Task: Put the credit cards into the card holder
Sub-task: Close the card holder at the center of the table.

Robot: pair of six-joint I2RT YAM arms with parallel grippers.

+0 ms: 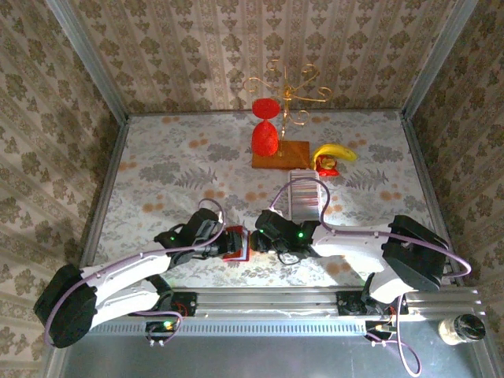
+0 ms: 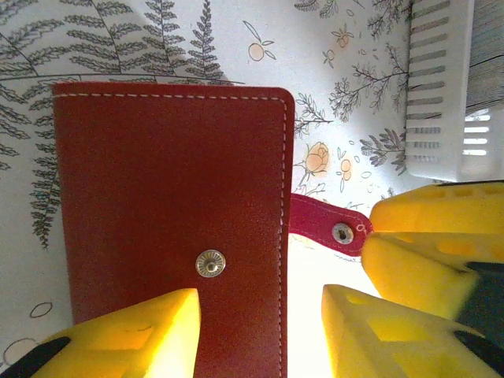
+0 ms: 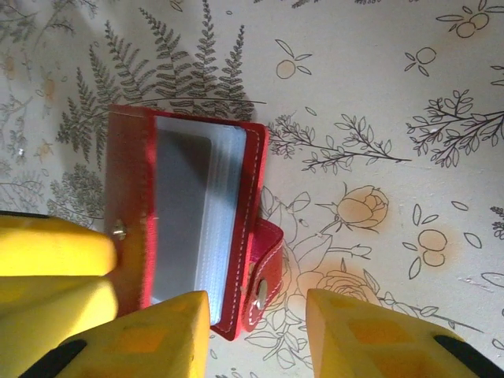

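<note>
As the top camera sees it: card holder (image 1: 237,250) on table (image 1: 157,165), between left tool (image 1: 226,241) and right tool (image 1: 258,239); credit cards (image 1: 305,201) near, farther back
Left wrist: tool part open astride holder's edge, gripping nothing
Right wrist: tool part open, empty; holder part-open

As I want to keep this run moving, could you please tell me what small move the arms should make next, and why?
Probably swing the cover fully open with the left gripper, I would judge. The card holder stands only ajar, its pale sleeves half shown; the right gripper hangs open by its clasp tab, and the credit cards lie in their row farther back.
</note>
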